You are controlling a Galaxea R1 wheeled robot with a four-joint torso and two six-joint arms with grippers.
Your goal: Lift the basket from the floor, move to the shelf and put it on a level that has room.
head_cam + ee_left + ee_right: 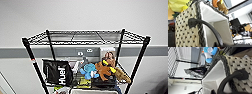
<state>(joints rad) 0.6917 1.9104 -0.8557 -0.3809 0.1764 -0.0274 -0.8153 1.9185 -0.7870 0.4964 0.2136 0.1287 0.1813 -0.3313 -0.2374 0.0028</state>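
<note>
Right up close in the left wrist view there's the basket, cream weave with dark flecks, grey braided rim and white cloth lining, and one of its dark loop handles arcs straight toward the camera. Same deal in the right wrist view: the basket's other end sits right against the lens with its own loop handle curving in. Honestly can't tell whether either claw is apart or clamped on those handles, since the fingers just aren't readable in either wrist view.

From the head view, only a sliver of the basket's rim pokes in at the bottom edge, directly in front of the shelf and down around its toy-cluttered tier.

Going further back, that tier holds a black Huel bag on the left, then a blue plush, an orange-brown plush and a tan one toward the right, with a picture box standing behind them.

Above all that is the top level, a black wire grid with nothing on it. Behind the rack is a pale wall with a grey band running across.
</note>
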